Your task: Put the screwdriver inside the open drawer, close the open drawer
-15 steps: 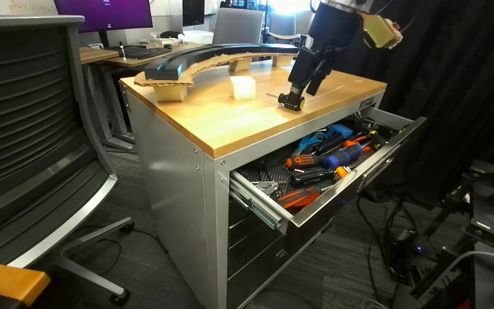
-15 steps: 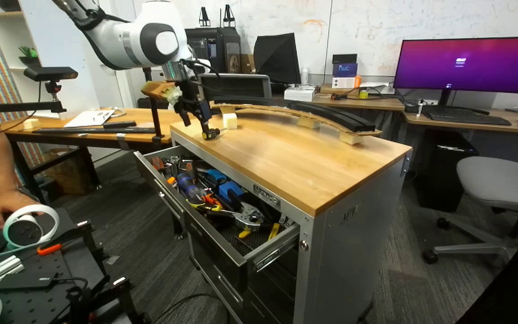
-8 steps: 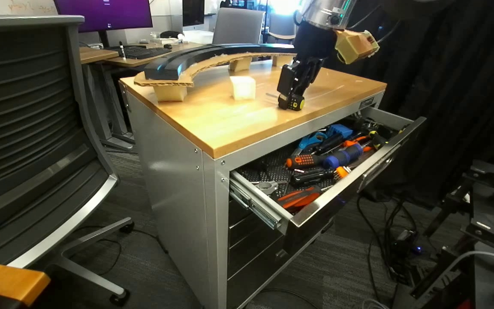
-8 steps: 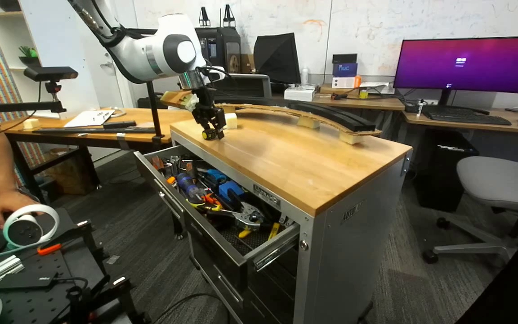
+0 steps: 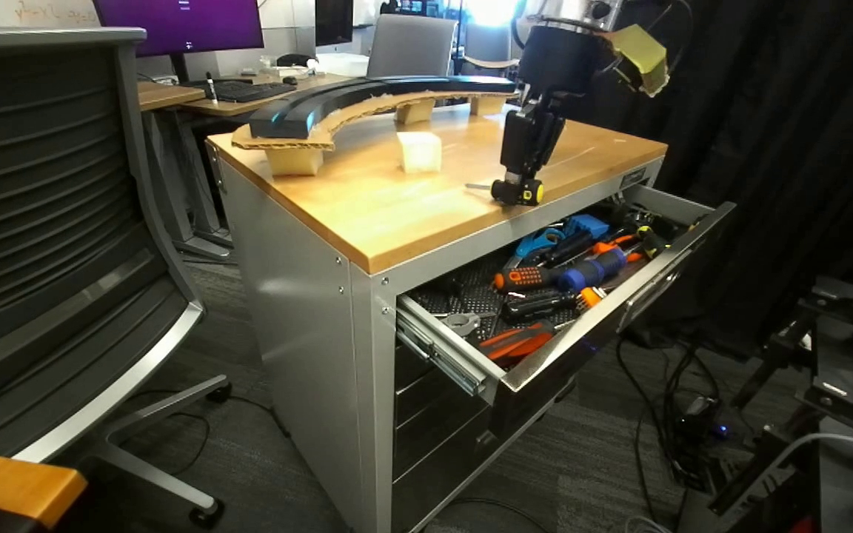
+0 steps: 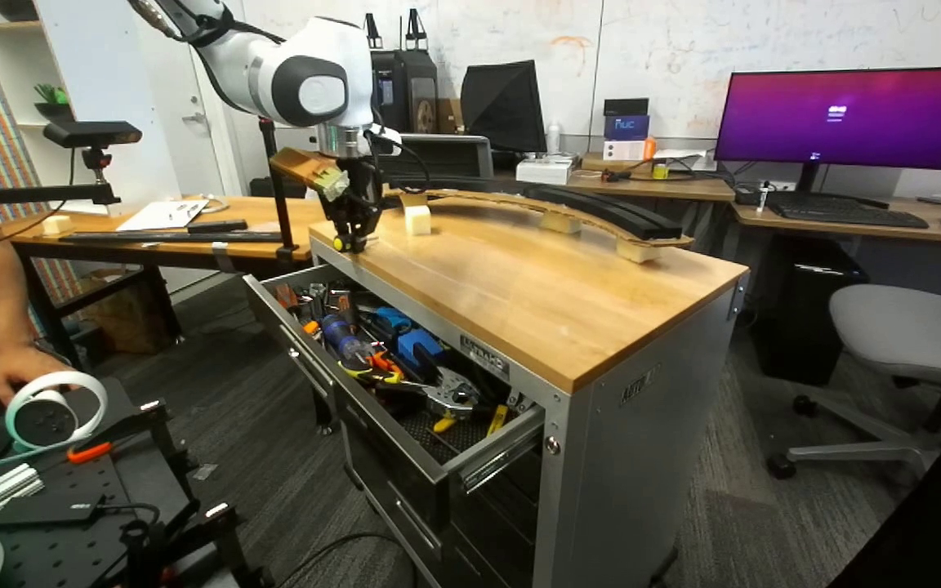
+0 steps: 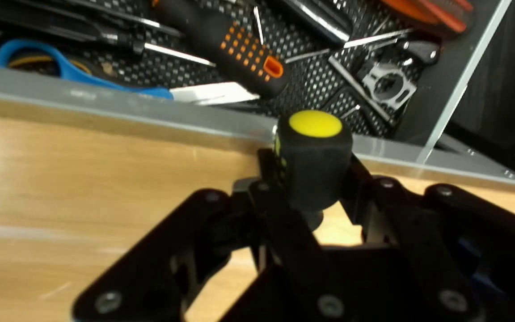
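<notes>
One screwdriver (image 7: 314,152) sat clamped in our pincer (image 7: 313,173) near the edge of the worktop (image 7: 105,179); in the wrist view we saw it run lengthwise up the frame, butt toward the drawer (image 7: 441,89).

Stubby screwdriver (image 7: 314,156) held; drawer (image 5: 582,323) open

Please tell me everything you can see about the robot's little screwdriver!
The screwdriver is short and stubby, with a black, plastic-looking, yellow-marked handle and a round yellow cap. Its thin grey shaft looks metal. The gripper pinches its handle. It seems roughly level, cap toward the open drawer, near the wooden top's edge. Whether it touches the wood, I can't tell.
</notes>
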